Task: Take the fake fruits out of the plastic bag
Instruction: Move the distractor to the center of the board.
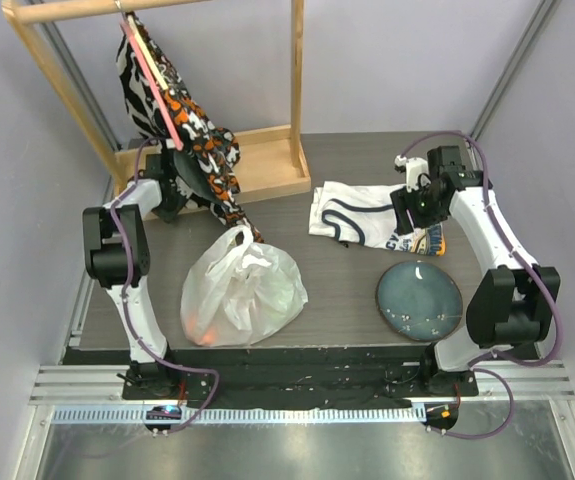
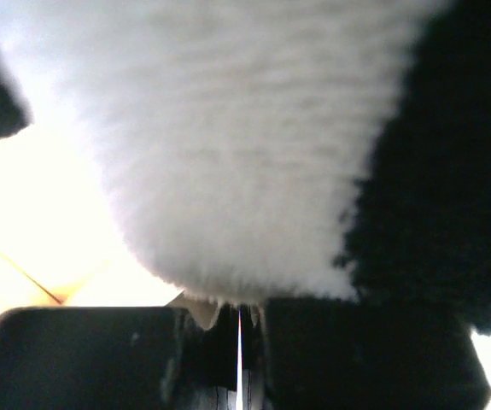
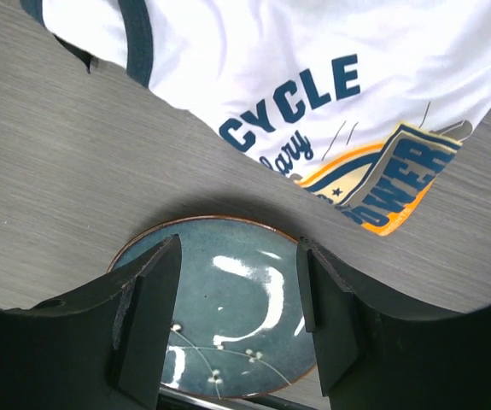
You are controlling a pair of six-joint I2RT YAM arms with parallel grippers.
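The plastic bag (image 1: 242,290) sits by the desk's front edge, left of centre, with the fake fruits (image 1: 203,322) a faint orange glow inside. The right gripper (image 3: 238,256) hangs spread over a blue plate (image 3: 228,295). The left gripper (image 2: 238,318), blurred against patterned cloth (image 1: 207,150), appears pressed together. Lifting one handle (image 1: 239,238) should open the mouth.

Quick pass: left arm (image 1: 135,300) and right arm (image 1: 487,222) both have white tubular links, chunky black joint housings and black base blocks. Purple cables (image 1: 542,280) loop along each arm from base to wrist. The right gripper (image 3: 236,316) has matte black, flat, angular fingers (image 3: 147,320) with bevelled edges; the left gripper (image 2: 238,359) shows only as two dark, blurred blocks.
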